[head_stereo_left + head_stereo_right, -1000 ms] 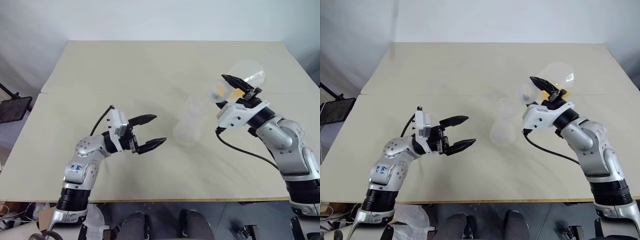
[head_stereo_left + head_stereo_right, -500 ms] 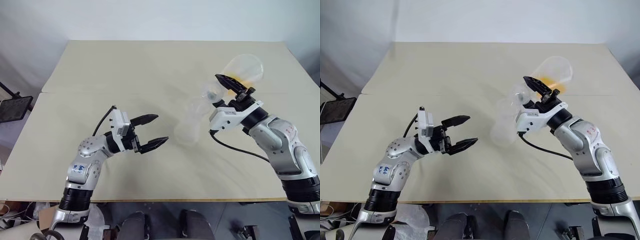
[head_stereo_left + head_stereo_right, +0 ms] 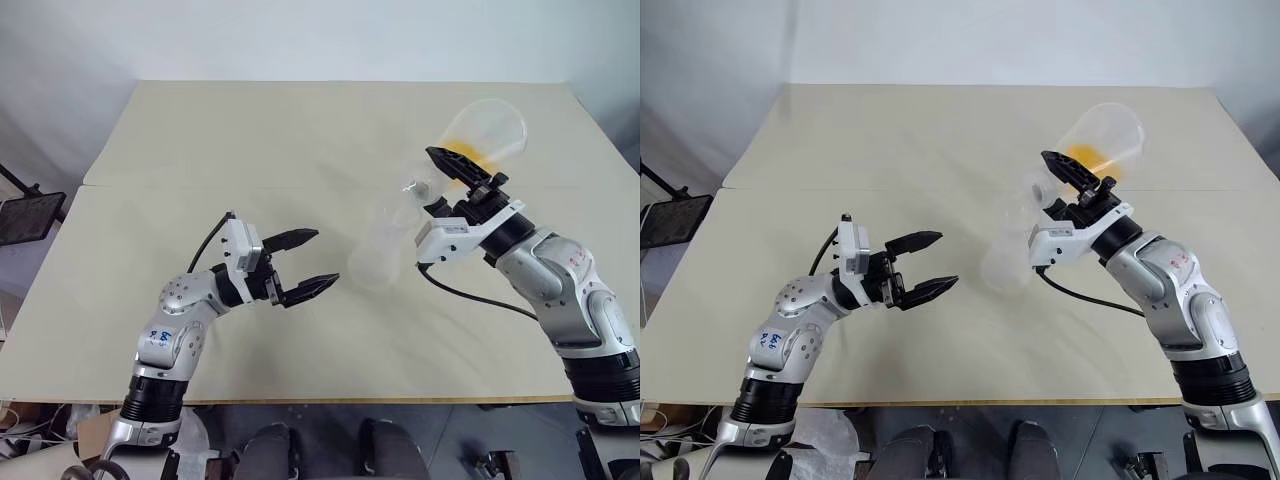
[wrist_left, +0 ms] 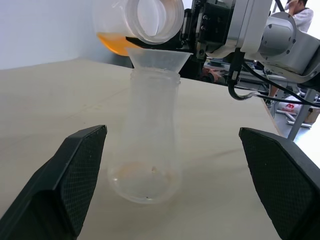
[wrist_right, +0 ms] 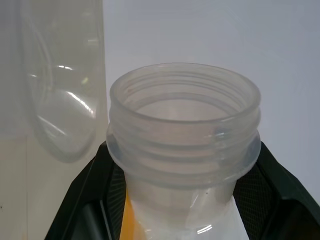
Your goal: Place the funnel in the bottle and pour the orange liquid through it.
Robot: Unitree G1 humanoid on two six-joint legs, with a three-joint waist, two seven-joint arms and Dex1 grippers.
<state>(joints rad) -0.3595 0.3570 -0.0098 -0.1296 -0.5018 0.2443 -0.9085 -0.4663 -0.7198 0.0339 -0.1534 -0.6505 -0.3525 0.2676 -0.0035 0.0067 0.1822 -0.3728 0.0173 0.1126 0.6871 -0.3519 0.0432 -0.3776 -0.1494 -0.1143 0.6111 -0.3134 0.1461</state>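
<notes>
Left wrist view: right tool clamps the tipped flask, mouth just above the funnel seated in the bottle; left tool gapes empty

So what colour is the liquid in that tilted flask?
Yellow-orange; the liquid shows best in the left wrist view.

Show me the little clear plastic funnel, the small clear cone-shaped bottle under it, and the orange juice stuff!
small clear plastic funnel (image 4: 158,58), left wrist view, on its cone wall.
small clear cone-shaped bottle (image 4: 146,160), left wrist view, on its wide lower body.
orange liquid (image 4: 116,43), left wrist view, pooled in the tilted clear flask.
</notes>
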